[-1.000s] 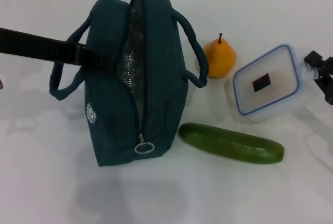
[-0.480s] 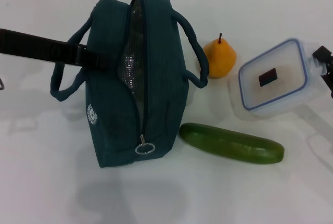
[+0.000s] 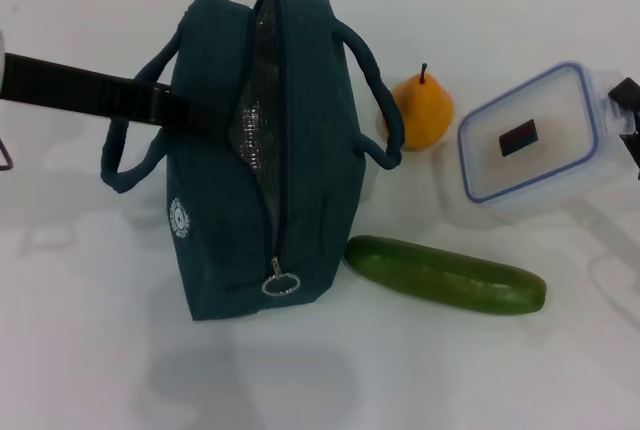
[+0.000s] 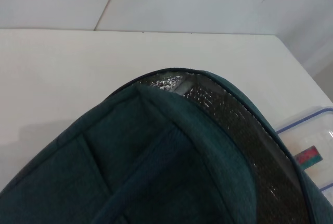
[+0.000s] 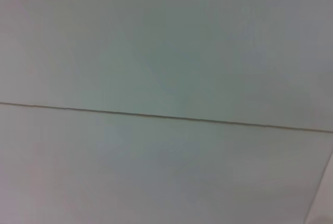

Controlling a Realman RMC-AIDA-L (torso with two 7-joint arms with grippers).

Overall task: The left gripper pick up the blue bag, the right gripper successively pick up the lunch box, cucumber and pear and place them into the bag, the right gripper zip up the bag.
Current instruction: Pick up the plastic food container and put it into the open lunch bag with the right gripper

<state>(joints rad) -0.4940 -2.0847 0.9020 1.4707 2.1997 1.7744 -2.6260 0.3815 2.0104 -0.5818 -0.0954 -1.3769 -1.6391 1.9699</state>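
We take the lunch box [image 3: 530, 142] as the thing in hand: it hangs tilted at the right of the head view, its far right end at the right gripper [image 3: 630, 120], and a faint shadow below it suggests to us that it is clear of the worktop [image 3: 90, 350]. We judge the right jaws to be closed on that end of the box, though only a dark edge of the gripper shows. To do this step well we would carry the box high over the pear [image 3: 422, 108] and the near handle, level it, turn its long side along the zip opening, and lower it straight between the foil-lined walls without catching the zipper teeth.

The box is clear plastic with a blue-rimmed lid and a small dark label in the middle; it looks light and rigid, slippery if held only at one end.

The blue bag [image 3: 265, 150] stands upright left of centre, its zipper open along the top and the ring pull [image 3: 280, 280] at the near end. The left gripper [image 3: 165, 108] reaches in from the left to the bag's left side; we cannot tell how its jaws stand. The left wrist view shows the bag's silver lining [image 4: 229, 109] gaping. The cucumber [image 3: 445, 274] lies on the worktop just right of the bag's near end
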